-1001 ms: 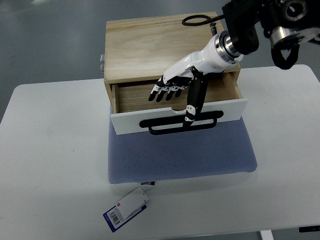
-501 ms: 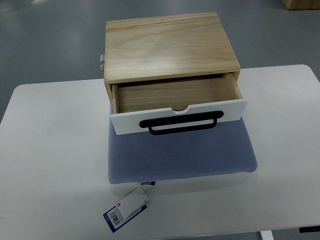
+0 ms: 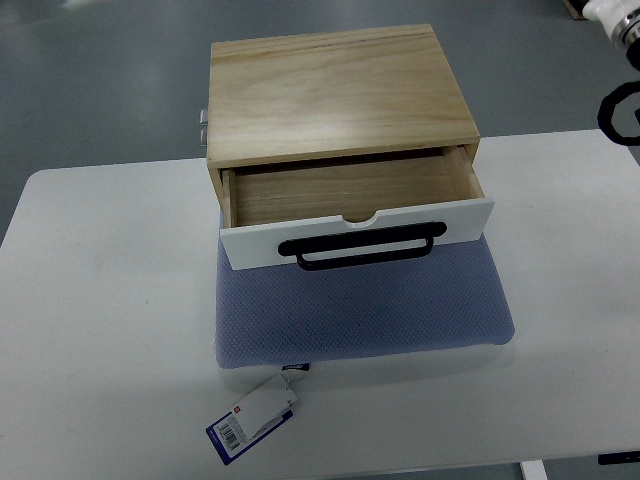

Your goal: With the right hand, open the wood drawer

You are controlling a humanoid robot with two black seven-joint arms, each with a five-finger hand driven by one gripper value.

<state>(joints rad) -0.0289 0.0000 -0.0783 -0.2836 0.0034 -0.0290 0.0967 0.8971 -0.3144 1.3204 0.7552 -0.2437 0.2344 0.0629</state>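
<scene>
Your right arm [image 3: 620, 40] only peeks in top right, fingers unseen, so grip can't be told; the light wooden drawer with black handle [image 3: 357, 215] sits pulled open, well apart.

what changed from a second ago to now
The right hand, which was reaching over the open drawer with its thumb at the black handle, let go and pulled away; only a bit of the right arm shows at the top right corner. Drawer, wooden box, blue pad and tag stayed put.
</scene>
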